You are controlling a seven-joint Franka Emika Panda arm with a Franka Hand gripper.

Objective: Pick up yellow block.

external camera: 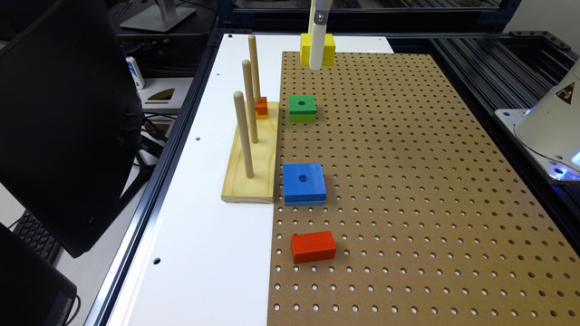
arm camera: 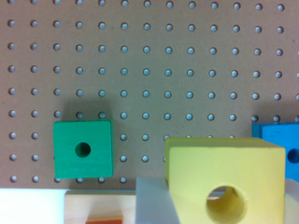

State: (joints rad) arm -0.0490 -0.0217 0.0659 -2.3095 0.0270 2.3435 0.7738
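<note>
The small bright yellow square wooden block with a round hole in its middle (external camera: 329, 47) is up in the air at the far end of the board, and the white gripper (external camera: 316, 63) has it pinched tight. In the exterior view a white finger (external camera: 316, 45) runs down across the front of the yellow block, and the block sticks out on both sides of it. In the wrist view the yellow block (arm camera: 224, 177) looks very big and close, with a pale grey finger (arm camera: 154, 203) pressed flat against one side, so the block sits right between the gripper's parts. Under it lies the big brown board full of little round holes (external camera: 408, 181), which rests on a white table (external camera: 204, 253). Nearer to the camera than the yellow block sits a green square wooden block with a hole (external camera: 302, 107), on top of a lime-green block and well apart from the gripper. Farther along the same row lies a bigger blue square wooden block with a hole (external camera: 304, 183), and then a red wooden brick with no hole (external camera: 313, 246). To the exterior view's left of the green block stands a pale wooden base (external camera: 253, 167) with three tall round wooden pegs (external camera: 244, 131). A tiny orange and yellow piece (external camera: 261, 107) sits on that base by the far peg. Nothing touches the yellow block but the gripper.
</note>
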